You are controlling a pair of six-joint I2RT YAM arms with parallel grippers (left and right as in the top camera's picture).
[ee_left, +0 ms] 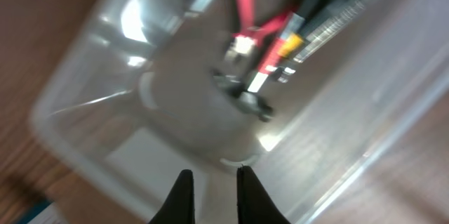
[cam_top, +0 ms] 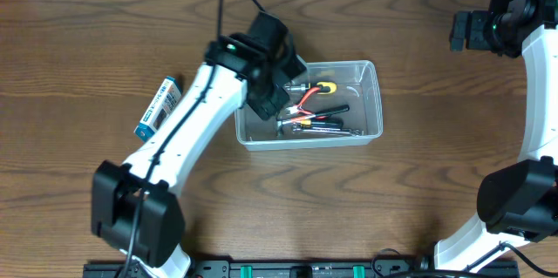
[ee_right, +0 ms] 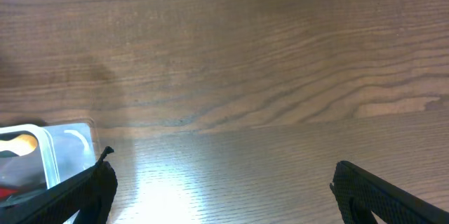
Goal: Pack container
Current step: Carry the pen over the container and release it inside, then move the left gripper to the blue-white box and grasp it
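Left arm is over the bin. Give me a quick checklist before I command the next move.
1. Left gripper empty: ok. Its fingers are apart with nothing between them, above the container.
2. Right gripper out of the way: ok. It is open and empty, over the table beside the container.
3. Hand tools inside the walls: ok.
4. Everything packed: not ok. A blue-and-white box lies on the table left of the container.
5. Room in the container: ok. Its left part is bare.
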